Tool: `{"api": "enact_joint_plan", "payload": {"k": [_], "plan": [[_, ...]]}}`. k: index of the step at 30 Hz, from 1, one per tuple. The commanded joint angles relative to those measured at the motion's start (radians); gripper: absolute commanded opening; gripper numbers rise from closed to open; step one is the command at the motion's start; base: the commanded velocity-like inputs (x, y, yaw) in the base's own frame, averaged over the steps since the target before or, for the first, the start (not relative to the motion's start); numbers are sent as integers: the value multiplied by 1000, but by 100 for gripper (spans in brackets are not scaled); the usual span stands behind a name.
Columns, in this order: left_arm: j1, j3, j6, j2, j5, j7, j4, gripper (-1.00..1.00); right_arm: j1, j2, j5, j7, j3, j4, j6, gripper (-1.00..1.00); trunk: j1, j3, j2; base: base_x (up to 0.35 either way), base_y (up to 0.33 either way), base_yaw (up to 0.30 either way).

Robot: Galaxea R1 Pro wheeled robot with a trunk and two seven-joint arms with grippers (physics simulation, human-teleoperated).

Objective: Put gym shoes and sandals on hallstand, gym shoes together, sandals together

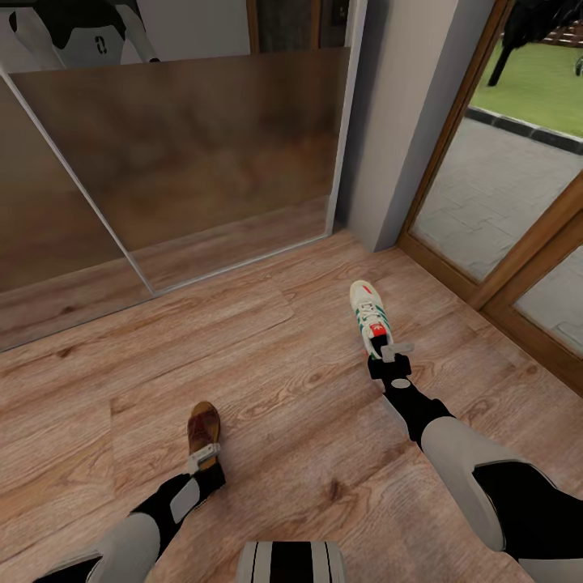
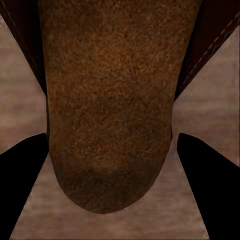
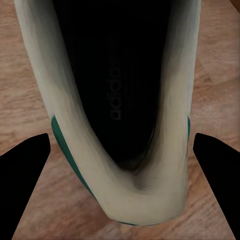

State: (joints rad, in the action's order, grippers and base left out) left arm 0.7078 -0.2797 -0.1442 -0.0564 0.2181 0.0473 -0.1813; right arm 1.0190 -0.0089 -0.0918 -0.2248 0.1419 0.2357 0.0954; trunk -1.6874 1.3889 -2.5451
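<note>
Sandal (image 1: pixel 203 426) on floor (image 1: pixel 283 389), left. Gym shoe (image 1: pixel 370 316) on floor, right & farther ahead, well apart.

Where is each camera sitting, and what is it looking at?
Head view: from the robot's head, looking down at the corridor floor; both arms show, left pincer at a sandal, right pincer at a gym shoe.
Left wrist view: near the left pincer, looking along its dark fingers at the sandal's end.
Right wrist view: near the right pincer, looking into the gym shoe's opening.
Shared: head and wrist views show the same sandal and gym shoe.
</note>
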Motion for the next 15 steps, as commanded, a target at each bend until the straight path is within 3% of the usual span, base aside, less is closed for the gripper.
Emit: {"api": "enact_joint_plan", "payload": {"k": [1, 6, 9, 15], "plan": [[-1, 14, -9, 0, 10, 4, -33, -100, 0, 0, -9, -7, 3, -1, 0, -100, 0, 1, 0, 0, 0, 0], [-1, 102, -52, -1, 10, 4, -146, -100, 0, 0, -9, -7, 3, -1, 0, -100, 0, 1, 0, 0, 0, 0], [0, 218, -155, -2, 10, 6, -264, -100, 0, 0, -9, -7, 2, -2, -1, -100, 0, 1, 0, 0, 0, 0], [-1, 421, -237, 1, 9, 7, -423, -100, 0, 0, -5, -7, 0, -5, 0, -100, 0, 1, 0, 0, 0, 0]]}}
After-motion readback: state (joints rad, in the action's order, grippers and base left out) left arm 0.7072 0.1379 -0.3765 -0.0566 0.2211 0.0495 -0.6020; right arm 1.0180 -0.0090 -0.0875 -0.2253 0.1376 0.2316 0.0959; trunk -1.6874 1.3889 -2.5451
